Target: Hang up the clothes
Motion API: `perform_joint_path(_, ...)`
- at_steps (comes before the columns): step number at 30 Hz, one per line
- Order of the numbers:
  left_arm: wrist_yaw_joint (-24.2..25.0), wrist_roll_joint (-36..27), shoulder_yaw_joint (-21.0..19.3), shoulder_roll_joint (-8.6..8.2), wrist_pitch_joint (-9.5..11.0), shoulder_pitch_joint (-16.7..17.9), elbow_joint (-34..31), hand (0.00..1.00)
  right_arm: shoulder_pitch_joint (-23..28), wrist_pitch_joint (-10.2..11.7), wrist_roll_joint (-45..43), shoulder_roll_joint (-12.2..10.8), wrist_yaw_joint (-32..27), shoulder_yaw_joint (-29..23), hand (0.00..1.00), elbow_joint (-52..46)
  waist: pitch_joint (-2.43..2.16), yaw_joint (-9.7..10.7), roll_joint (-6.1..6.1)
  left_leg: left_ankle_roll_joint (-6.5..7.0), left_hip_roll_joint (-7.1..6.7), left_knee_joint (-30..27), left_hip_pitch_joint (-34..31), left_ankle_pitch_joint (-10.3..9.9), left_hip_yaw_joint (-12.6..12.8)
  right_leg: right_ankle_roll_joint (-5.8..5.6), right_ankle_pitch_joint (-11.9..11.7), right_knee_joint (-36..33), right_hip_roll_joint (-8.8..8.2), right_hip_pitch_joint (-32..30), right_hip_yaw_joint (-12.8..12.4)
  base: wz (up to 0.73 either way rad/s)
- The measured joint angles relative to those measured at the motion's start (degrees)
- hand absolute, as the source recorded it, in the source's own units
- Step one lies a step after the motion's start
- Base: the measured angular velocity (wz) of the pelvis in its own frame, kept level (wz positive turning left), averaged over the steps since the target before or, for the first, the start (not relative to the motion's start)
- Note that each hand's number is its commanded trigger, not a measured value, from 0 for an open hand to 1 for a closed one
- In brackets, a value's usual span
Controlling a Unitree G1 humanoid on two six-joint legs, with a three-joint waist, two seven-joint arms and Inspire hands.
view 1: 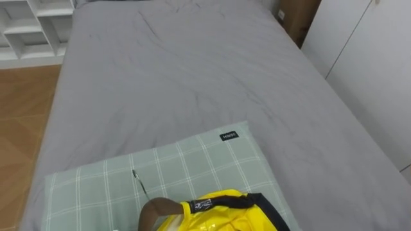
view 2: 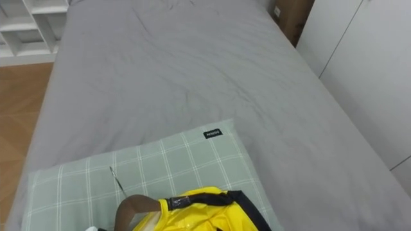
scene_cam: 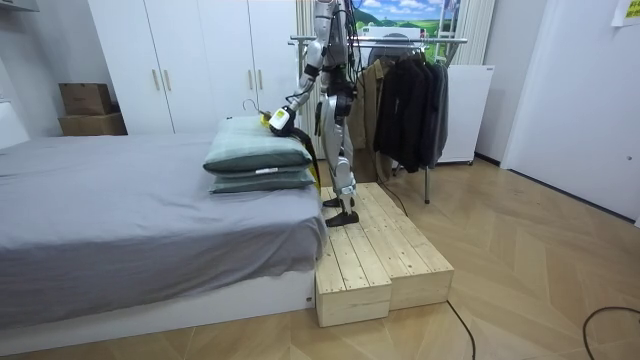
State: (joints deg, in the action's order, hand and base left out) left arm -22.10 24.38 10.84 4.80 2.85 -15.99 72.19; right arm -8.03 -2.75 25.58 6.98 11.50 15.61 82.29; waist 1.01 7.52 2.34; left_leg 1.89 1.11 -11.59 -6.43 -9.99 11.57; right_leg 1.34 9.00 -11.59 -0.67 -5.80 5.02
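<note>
Two stacked pillows carry the yellow shirt and hanger, presumably for easy reach. One hand meets the shirt; its grip cannot be determined

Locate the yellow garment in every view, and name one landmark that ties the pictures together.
Left eye view: yellow garment at the bottom edge, near centre, lying on the green checked pillow.
Right eye view: yellow garment at the bottom edge, slightly left of centre.
Room view: yellow garment atop the pillow stack, just left of the robot.
Shared landmark: the green checked pillow.
</note>
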Motion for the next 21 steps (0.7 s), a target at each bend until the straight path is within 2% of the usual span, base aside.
perform_joint_path(6, 0.0, -2.5, -0.7, 0.35, 0.1, 0.6, -2.8, 1.0, 0.9, 0.9, 1.0, 0.9, 0.8, -1.1, 0.0, 0.0, -0.29, 0.0, -1.41, 0.0, 0.15, -0.2, 1.3, 0.0, -0.7, 0.0, 0.0, 0.0, -0.09, 1.8, 0.7, 0.06)
perform_joint_path(7, 0.0, -2.5, -1.3, 0.4, 0.0, 1.3, -5.0, 1.0, 1.3, 1.0, 0.9, 1.2, 1.0, -1.3, 0.0, 0.0, -0.49, 0.0, -1.74, 0.0, 0.15, -0.2, 1.4, 0.0, -0.8, 0.0, 0.0, 0.1, -0.1, 1.9, 0.8, 0.03)
perform_joint_path(9, -0.1, -2.5, -1.9, 0.6, 0.0, 2.2, -9.2, 1.0, 1.5, 1.7, 0.9, 1.6, 1.2, -1.8, 0.0, 0.0, -0.41, 0.0, -2.22, 0.0, 0.12, -0.1, 2.0, 0.0, -0.8, 0.0, 0.0, 0.1, -0.14, 2.5, 0.8, 0.0)
perform_joint_path(16, -1.2, -2.2, -2.0, 1.08, 0.0, 4.0, -17.4, 1.0, 4.3, 2.5, 1.1, 2.2, 1.2, -5.4, 0.0, -1.3, -0.71, 0.1, -3.22, -0.04, -0.68, 0.7, 4.6, 0.0, -1.4, -0.15, 0.1, 2.7, -0.06, 6.1, 0.7, 0.01)
perform_joint_path(21, -1.3, -2.2, -1.8, 2.45, -0.1, 5.3, -22.9, 1.0, 5.7, 2.6, 1.0, 2.7, 1.2, -6.4, 0.0, -2.0, -0.82, 0.2, -3.34, -0.04, -0.79, 0.6, 5.3, 0.0, -1.5, -0.19, 0.1, 2.9, -0.1, 7.0, 0.6, 0.0)
